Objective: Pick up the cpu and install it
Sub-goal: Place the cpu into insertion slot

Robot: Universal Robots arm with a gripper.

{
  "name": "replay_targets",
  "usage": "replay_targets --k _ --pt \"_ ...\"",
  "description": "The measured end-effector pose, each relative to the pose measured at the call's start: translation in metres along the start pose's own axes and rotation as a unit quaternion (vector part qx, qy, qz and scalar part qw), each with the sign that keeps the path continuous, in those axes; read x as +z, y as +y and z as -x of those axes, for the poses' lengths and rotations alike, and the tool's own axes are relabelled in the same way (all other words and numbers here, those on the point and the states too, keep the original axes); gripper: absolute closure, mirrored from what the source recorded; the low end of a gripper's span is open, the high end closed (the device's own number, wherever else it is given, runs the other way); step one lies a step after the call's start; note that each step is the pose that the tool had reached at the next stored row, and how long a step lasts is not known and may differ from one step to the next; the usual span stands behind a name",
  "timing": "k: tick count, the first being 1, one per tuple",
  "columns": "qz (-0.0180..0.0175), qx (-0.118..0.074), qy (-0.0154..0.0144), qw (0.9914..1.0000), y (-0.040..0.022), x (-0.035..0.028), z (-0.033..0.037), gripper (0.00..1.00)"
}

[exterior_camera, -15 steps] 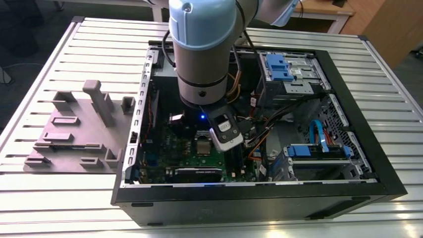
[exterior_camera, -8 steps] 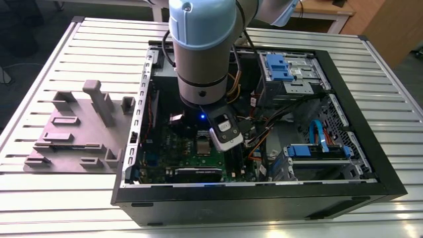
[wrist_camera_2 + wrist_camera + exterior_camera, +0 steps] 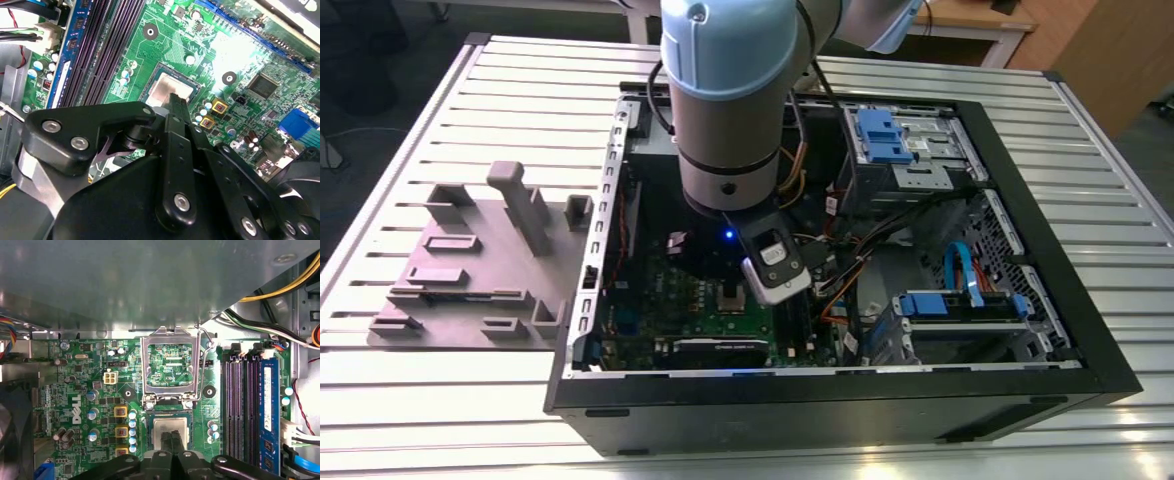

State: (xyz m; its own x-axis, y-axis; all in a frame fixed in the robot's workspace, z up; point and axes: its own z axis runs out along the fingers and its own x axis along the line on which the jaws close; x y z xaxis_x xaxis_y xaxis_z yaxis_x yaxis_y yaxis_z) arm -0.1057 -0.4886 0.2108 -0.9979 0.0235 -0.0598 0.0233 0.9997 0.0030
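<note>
1. Reaching down into the open computer case [image 3: 1067, 330], the arm [image 3: 727, 100] carries the pincer [image 3: 172, 435] low over the green motherboard [image 3: 90, 370]. Its two fingers are drawn together with only a thin line between them, and they grip nothing.
2. The cpu [image 3: 171, 424] lies flat in its socket straight under the fingertips [image 3: 175, 100], silvery top up and its edges square to the socket walls. Whether the tips touch that top or hang just above it I cannot tell.
3. Just beyond the fingertips the socket's metal load plate [image 3: 168, 333] is swung open, off the cpu, and its wire lever [image 3: 201, 365] runs along one side of it. This leaves the space right over the chip open.
4. Room at the sides is tighter. A row of blue-topped capacitors [image 3: 132, 432] stands close to one edge of the socket, and a few more [image 3: 214, 430] stand by the opposite edge.
5. Past those, well to one side of the pincer, run the long dark memory slots [image 3: 240, 395].
6. Farther beyond the load plate a grey metal wall [image 3: 125, 285] closes that side of the board, with yellow and black cables [image 3: 280, 287] looping near it.
7. In the exterior view the case's rim rings the arm on all sides, and a drive bay with blue latches [image 3: 881, 135] stands in the case, off to the exterior view's right of the arm.
8. Outside the case, well apart from the pincer, a grey plastic fixture [image 3: 467, 270] sits on the slatted table [image 3: 480, 410].
</note>
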Motion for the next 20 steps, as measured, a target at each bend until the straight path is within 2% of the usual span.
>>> replay_targets --k 11,13,15,20 --pt "0.0000 0.000 0.0000 1.00000 0.0001 -0.0002 0.0024 0.90" --pt "-0.0001 0.000 0.0001 1.00000 0.0001 -0.0022 0.0026 0.90" --pt "0.0000 0.000 0.0000 1.00000 0.0001 -0.0069 0.0029 0.90" --pt "0.0001 0.000 0.0000 1.00000 0.0001 -0.0076 0.0030 0.90"
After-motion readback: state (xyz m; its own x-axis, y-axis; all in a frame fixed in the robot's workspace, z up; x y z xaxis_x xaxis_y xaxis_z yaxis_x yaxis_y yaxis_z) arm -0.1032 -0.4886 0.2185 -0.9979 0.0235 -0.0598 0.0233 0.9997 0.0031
